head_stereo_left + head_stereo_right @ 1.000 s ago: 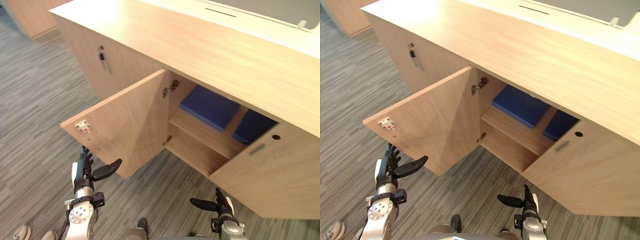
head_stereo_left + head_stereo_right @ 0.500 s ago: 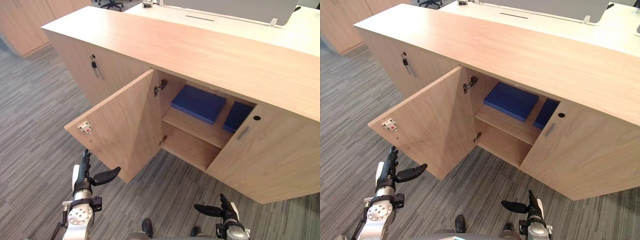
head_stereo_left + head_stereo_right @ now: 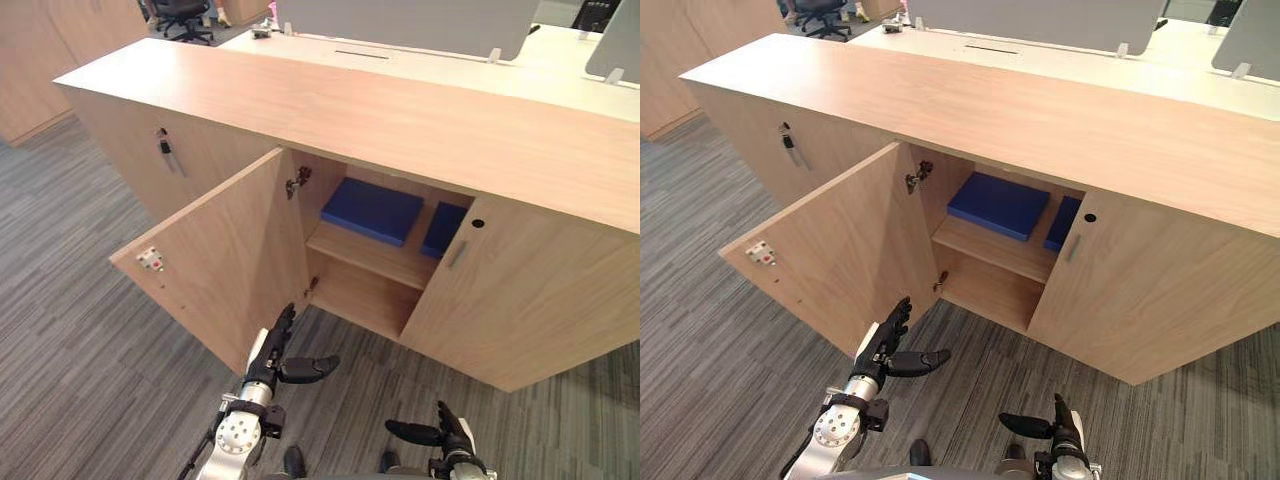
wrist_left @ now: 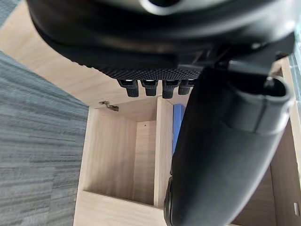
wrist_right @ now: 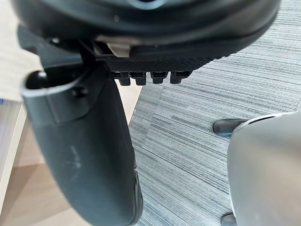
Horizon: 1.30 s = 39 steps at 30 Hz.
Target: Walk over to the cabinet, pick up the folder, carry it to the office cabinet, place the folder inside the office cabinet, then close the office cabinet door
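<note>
We're hovering our left hand (image 3: 266, 362), fingers (image 3: 283, 322) spread and empty, lower centre beside the open door (image 3: 215, 262) and its bottom edge; our right hand (image 3: 447, 436) is idling open, bottom right over carpet (image 3: 545, 425).

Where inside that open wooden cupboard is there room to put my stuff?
The lower compartment, under the wooden shelf and beside the open light-wood door, looks bare. The shelf itself is crowded: a flat blue folder lies beside a second blue folder.
</note>
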{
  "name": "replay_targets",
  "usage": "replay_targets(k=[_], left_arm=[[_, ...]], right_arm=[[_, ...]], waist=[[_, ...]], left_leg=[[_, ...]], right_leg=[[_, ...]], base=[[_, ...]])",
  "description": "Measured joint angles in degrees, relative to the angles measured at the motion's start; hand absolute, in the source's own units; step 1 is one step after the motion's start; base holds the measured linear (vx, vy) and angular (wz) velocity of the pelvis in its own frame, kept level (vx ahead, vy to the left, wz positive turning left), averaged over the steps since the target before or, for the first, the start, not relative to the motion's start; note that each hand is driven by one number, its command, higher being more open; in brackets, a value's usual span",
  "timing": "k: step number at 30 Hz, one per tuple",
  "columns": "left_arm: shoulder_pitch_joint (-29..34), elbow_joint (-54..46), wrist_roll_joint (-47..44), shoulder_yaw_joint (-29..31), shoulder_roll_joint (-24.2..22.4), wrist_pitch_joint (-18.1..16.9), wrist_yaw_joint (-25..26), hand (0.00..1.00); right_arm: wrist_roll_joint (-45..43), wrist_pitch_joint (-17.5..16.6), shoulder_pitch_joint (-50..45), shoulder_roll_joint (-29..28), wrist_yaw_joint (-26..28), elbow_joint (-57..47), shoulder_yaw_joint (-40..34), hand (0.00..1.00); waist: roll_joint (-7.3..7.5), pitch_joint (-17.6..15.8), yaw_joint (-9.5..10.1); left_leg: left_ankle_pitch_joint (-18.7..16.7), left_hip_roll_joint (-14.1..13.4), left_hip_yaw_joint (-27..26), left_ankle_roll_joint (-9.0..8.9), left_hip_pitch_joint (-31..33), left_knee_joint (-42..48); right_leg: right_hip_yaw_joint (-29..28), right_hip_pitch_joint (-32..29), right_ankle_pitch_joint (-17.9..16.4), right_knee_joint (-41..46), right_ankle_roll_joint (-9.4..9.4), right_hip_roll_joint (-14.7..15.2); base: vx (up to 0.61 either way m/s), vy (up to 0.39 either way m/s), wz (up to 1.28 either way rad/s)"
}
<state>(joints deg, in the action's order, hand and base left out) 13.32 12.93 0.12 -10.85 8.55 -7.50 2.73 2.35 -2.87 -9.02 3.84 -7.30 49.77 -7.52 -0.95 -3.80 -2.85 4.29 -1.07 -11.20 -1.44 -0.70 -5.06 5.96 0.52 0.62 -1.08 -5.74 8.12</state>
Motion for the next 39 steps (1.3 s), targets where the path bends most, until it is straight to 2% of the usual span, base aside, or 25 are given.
replay_targets(k=[4,5,7,13,16,17,25,29,30,34,39], left_arm=[[2.5,0.2,-0.1,4.4,-0.5,0.0,-0.2,1.0],[3.4,1.2,-0.1,8.2,-1.2,0.2,-0.1,1.0],[3.7,1.7,-0.1,10.9,-1.3,0.8,0.3,1.0],[3.8,6.0,-0.3,26.4,-1.1,2.1,5.5,1.0],[4.1,6.0,-1.4,29.9,-1.0,2.8,7.2,1.0],[4.1,6.2,-1.6,31.3,-0.9,3.0,7.8,1.0],[2.7,7.8,-2.4,33.3,2.5,3.2,9.8,1.0],[-1.0,9.5,-2.3,33.5,7.4,3.2,10.0,1.0],[-1.9,10.1,-2.3,33.4,8.7,3.2,10.0,1.0],[-6.1,10.3,-2.1,32.9,13.7,3.2,9.9,1.0],[-9.6,10.3,-0.8,30.6,15.6,3.2,9.0,1.0]], right_arm=[[0.0,0.2,0.0,-0.1,-0.1,0.7,-2.2,1.0],[-0.2,0.4,-0.1,-0.1,-0.2,0.9,-3.5,1.0],[-0.3,0.4,-0.2,0.0,-0.4,0.9,-3.6,1.0],[-0.4,0.4,0.0,-0.2,-0.5,-0.2,-4.3,1.0],[-0.4,0.6,-0.7,-0.1,-0.5,-1.1,-4.3,1.0],[-0.4,0.8,-0.7,-0.1,-0.5,-1.1,-4.2,1.0],[-0.3,1.0,-0.7,0.0,-0.5,-1.1,-3.3,1.0],[-0.3,1.0,-0.7,0.1,-0.3,-1.0,-3.2,1.0],[-0.3,0.9,-0.7,0.1,-0.3,-0.9,-3.2,1.0],[-0.3,0.9,-0.5,0.6,0.0,-0.9,-2.8,1.0],[-0.3,0.9,-0.5,1.5,0.3,-0.8,-2.0,1.0]], waist=[[0.03,0.0,0.04],[0.03,0.0,0.09],[0.07,0.0,0.1],[0.11,0.0,0.91],[0.2,-0.1,1.93],[0.2,-0.1,1.99],[0.31,-0.1,1.94],[0.46,-0.1,1.95],[0.46,-0.1,1.95],[0.68,-0.1,1.8],[0.95,-0.1,1.33]], left_leg=[[-0.2,-0.1,0.9,0.09,-0.3,0.0],[-0.2,-0.2,1.3,0.09,-0.6,0.0],[-0.2,-0.2,1.7,0.07,-0.9,0.0],[-0.3,-0.1,3.5,0.01,-1.6,0.0],[-0.5,0.0,4.1,-0.3,-1.6,-0.3],[-0.5,0.0,4.3,-0.28,-1.5,-0.3],[-0.8,0.1,4.9,-0.16,-0.1,-0.3],[-1.3,0.0,4.7,-0.75,-0.3,-0.3],[-1.2,-0.2,4.4,-0.56,-0.4,-0.1],[-1.3,-0.7,3.8,-0.76,-0.9,0.0],[-2.2,-1.2,2.8,-1.12,-2.1,0.0]], right_leg=[[-0.5,0.6,0.2,-0.9,-0.08,-0.3],[-0.2,1.0,0.2,-1.0,-0.09,-0.3],[0.3,1.6,0.2,-1.0,-0.09,-0.3],[1.7,2.7,0.0,-0.9,0.15,-0.1],[2.1,2.8,-0.8,-0.5,0.94,-0.1],[2.4,2.7,-1.2,-0.4,0.55,-0.1],[2.1,2.0,-1.5,-1.2,0.7,-0.2],[1.6,2.1,-1.4,-1.2,1.1,-0.4],[1.4,2.2,-1.1,-1.2,0.6,-0.5],[0.7,2.4,-1.1,-1.3,0.69,-1.1],[0.3,2.8,-1.0,-1.0,0.77,-1.5]], base=[[0.1,-0.029,-0.12],[0.07,-0.018,0.04],[0.04,-0.015,0.12],[-0.06,-0.008,0.13],[-0.14,-0.004,0.1],[-0.1,-0.003,0.12],[-0.03,0.004,0.03],[0.09,-0.007,-0.04],[0.14,-0.02,-0.13],[0.13,-0.028,-0.12],[0.06,-0.02,-0.11]])
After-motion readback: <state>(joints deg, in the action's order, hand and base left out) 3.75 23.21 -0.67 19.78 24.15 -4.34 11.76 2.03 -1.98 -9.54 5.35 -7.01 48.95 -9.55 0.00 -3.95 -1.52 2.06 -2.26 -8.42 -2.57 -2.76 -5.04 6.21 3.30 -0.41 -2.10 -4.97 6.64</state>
